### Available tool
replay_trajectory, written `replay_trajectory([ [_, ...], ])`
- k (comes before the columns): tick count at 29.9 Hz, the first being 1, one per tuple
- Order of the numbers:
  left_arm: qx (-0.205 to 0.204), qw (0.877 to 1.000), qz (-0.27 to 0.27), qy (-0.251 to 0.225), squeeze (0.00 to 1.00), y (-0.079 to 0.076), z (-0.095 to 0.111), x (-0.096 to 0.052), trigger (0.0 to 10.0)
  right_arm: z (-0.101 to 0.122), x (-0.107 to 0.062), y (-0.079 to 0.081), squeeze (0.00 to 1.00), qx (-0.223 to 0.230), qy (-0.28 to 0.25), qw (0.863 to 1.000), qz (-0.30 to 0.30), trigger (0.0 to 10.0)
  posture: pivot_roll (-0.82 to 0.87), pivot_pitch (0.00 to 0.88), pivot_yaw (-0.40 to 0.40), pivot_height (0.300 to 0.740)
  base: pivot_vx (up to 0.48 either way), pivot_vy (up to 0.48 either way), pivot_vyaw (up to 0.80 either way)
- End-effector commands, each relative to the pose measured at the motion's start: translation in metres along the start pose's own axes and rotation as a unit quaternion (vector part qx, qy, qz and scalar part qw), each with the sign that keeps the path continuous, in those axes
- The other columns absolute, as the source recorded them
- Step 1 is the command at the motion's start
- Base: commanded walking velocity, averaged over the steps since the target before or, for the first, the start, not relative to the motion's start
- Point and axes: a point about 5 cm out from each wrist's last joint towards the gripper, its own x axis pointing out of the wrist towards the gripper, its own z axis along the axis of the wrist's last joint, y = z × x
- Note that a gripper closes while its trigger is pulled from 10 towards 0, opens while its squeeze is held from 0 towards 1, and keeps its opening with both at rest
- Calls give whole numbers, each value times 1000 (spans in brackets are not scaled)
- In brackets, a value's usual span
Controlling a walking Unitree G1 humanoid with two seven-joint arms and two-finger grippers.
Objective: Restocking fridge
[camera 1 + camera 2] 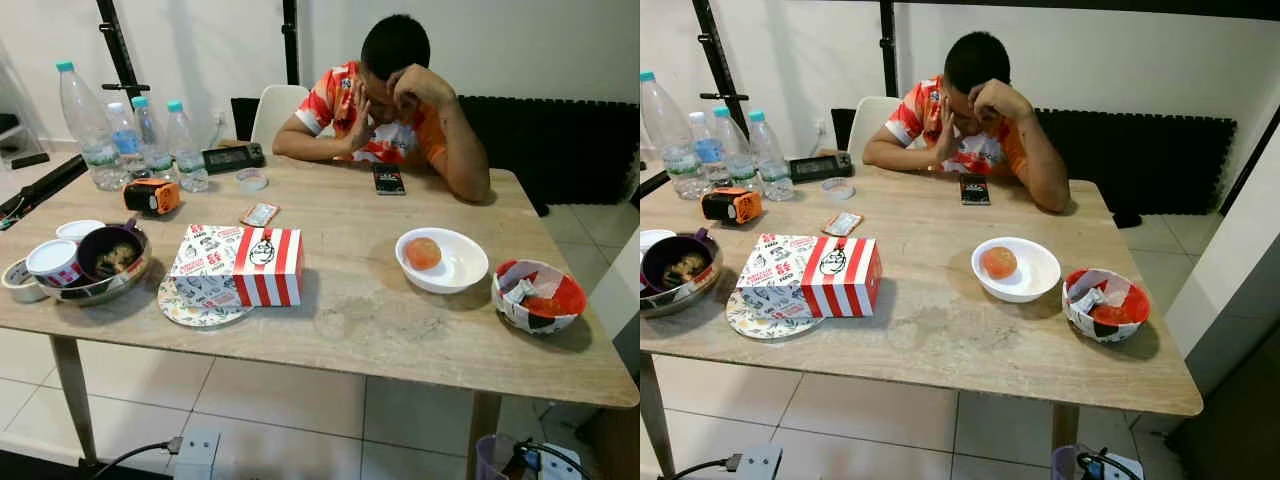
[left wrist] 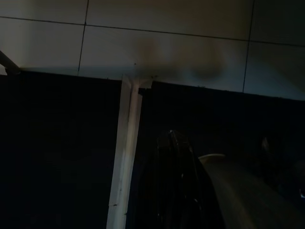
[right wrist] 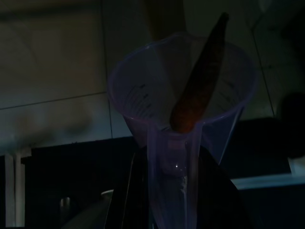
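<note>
A translucent purple measuring cup holds an orange carrot that leans against its rim. My right gripper is shut on the cup's handle, one dark finger on each side. The cup's rim also peeks in low at the near right of the table. My left gripper hangs in shadow over floor tiles. On the table, a white bowl contains an orange fruit.
A person sits at the far side of the wooden table, looking at a phone. A red-and-white food box, stacked bowls, a red patterned bowl and several water bottles stand on it.
</note>
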Motion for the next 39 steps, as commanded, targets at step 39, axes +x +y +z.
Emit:
replay_trajectory([
  [39,-22,995,-52,-85,0,-34,42,9,10000,-5,1,9,0,-24,-1,1000,-20,10000,21,0,-9,740,-143,0,0],
])
